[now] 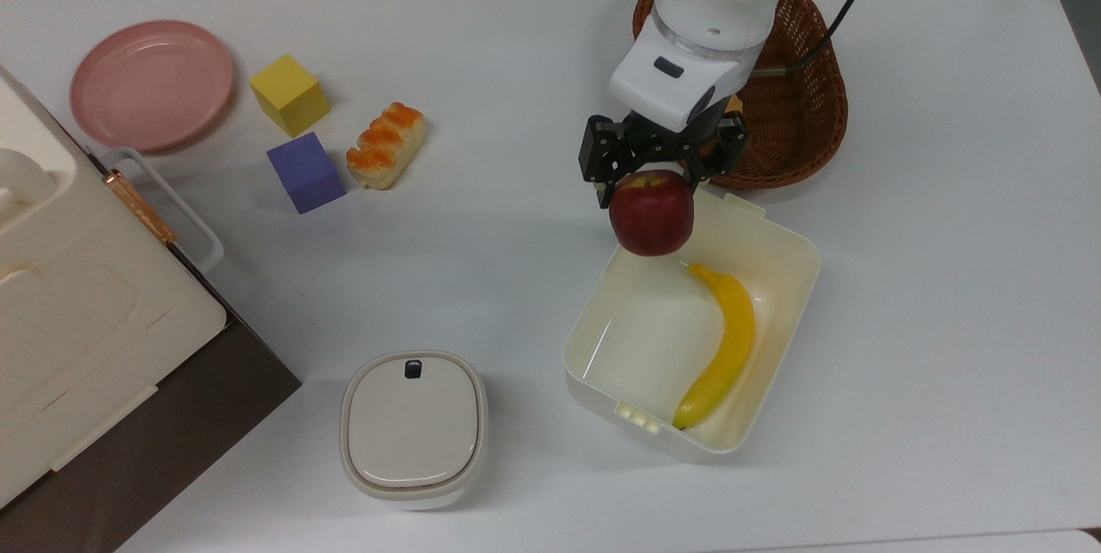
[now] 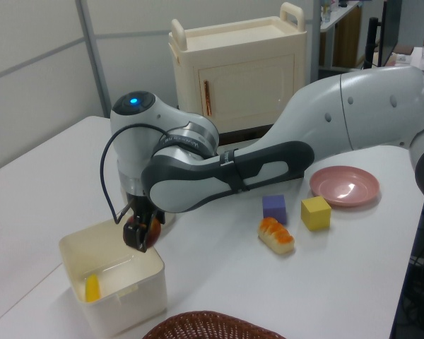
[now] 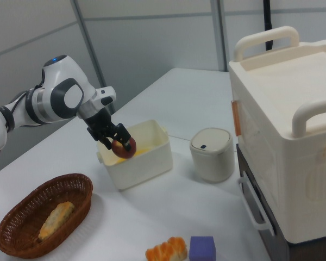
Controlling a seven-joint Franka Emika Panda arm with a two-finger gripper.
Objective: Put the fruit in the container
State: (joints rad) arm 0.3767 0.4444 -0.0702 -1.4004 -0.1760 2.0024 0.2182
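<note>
In the top view, the black two-finger gripper point(image 1: 651, 168) clamps the round dark red apple point(image 1: 651, 213) above the near-basket corner of the cream-white rectangular plastic tub point(image 1: 778, 312), where a long yellow banana point(image 1: 722, 348) lies; the brown wicker basket point(image 1: 796, 119) sits just beyond, partly covered by the arm. In the left view, the apple point(image 2: 143, 233) hangs over the tub's point(image 2: 120, 300) rim, largely masked by the fingers. In the right view, the apple point(image 3: 121, 147) hides part of the tub's point(image 3: 144, 160) opening.
</note>
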